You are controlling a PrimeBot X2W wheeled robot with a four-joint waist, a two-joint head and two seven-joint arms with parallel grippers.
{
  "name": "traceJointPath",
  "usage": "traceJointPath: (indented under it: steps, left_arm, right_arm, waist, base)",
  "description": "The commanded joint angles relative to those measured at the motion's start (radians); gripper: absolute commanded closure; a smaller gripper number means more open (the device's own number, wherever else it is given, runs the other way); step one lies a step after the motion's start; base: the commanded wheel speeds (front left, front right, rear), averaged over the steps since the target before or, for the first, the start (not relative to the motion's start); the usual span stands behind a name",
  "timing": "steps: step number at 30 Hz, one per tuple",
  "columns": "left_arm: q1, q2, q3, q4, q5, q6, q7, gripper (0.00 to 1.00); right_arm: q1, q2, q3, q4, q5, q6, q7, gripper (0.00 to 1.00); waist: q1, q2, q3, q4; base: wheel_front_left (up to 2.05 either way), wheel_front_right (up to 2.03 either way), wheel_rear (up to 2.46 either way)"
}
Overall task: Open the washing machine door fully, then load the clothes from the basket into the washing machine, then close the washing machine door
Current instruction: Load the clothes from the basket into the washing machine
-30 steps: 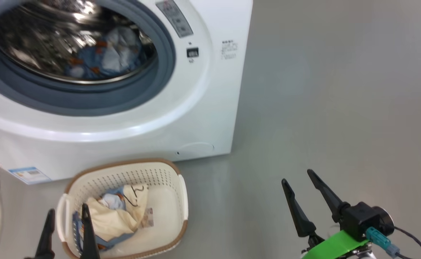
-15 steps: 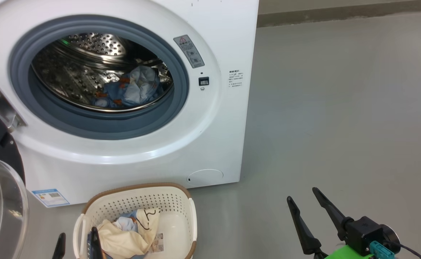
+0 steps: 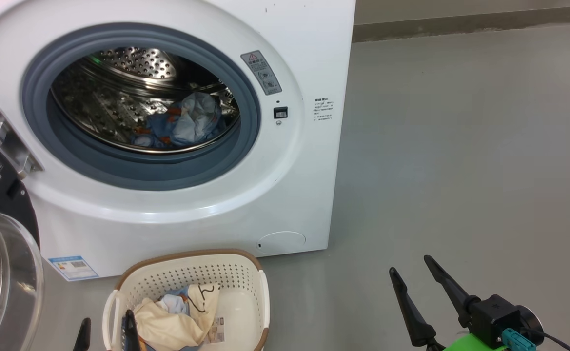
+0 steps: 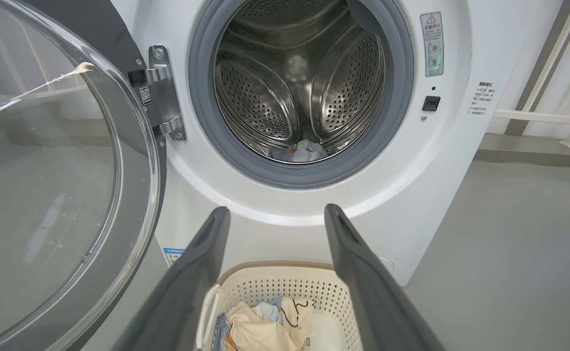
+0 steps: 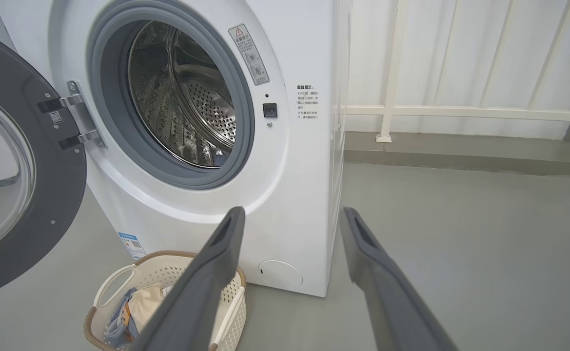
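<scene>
floor (image 3: pixel 460 170): smooth, matt grey, faintly reflective, with a few pale scuffs
kerb (image 5: pixel 460 156): low, darker grey raised strip running along the far edge of the floor
railing (image 5: pixel 460 113): white horizontal bar above the kerb
post (image 5: pixel 392 73): white, upright, its foot resting on the kerb
wall (image 5: pixel 509 58): white, vertically ribbed, behind the railing

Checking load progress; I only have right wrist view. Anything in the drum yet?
Observer: Yes, head view shows a light blue and orange piece lying low in the drum.
Operator: Other arm?
Observer: Left gripper is open and empty, fingertips either side of the basket's left rim.
Operator: Basket's right half is blocked for me.
Observer: Bare except a label sticker; the clothes lie in its left half.
</scene>
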Motion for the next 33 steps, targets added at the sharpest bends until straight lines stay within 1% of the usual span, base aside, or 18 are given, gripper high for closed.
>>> traceJointPath:
  steps: [1, 13, 18, 24, 29, 30, 33]
  left_arm:
    - [-0.029, 0.007, 0.032, -0.015, 0.004, 0.007, -0.011, 0.00]
    - [-0.034, 0.001, 0.034, 0.001, 0.002, 0.009, -0.014, 0.00]
    - [-0.058, -0.007, 0.035, 0.036, -0.004, -0.005, -0.016, 0.00]
    - [-0.128, -0.027, 0.033, 0.118, -0.012, -0.063, -0.019, 0.00]
    - [-0.225, -0.052, 0.033, 0.246, -0.027, -0.122, -0.020, 0.00]
    - [-0.225, -0.052, 0.033, 0.246, -0.027, -0.122, -0.020, 0.00]
    - [-0.297, -0.064, 0.027, 0.346, -0.034, -0.163, -0.021, 0.00]
  right_arm:
    - [-0.008, 0.000, 0.025, -0.031, -0.011, 0.006, 0.002, 0.00]
    - [-0.009, 0.000, 0.026, -0.037, -0.009, 0.006, 0.004, 0.00]
    - [-0.016, 0.000, 0.030, -0.043, -0.010, 0.006, 0.002, 0.00]
    - [-0.036, 0.000, 0.031, -0.050, -0.011, 0.006, -0.002, 0.00]
    - [-0.061, 0.000, 0.036, -0.056, -0.010, 0.006, -0.008, 0.00]
    - [-0.061, 0.000, 0.036, -0.056, -0.010, 0.006, -0.008, 0.00]
    - [-0.084, 0.000, 0.042, -0.062, -0.010, 0.006, -0.013, 0.00]
  waist:
    - [0.0000, 0.0000, 0.000, 0.001]
    - [0.0000, 0.0000, 0.010, 0.011]
    - [0.0000, 0.0000, 0.031, 0.013]
    - [0.0000, 0.0000, 0.079, 0.014]
    - [0.0000, 0.0000, 0.141, 0.006]
    - [0.0000, 0.0000, 0.141, 0.006]
    - [0.0000, 0.0000, 0.189, -0.003]
  base:
    - [0.00, 0.00, 0.00]
    - [0.00, 0.00, 0.00]
    - [0.00, 0.00, 0.00]
    - [0.00, 0.00, 0.00]
    - [0.00, 0.00, 0.00]
    - [0.00, 0.00, 0.00]
    - [0.00, 0.00, 0.00]
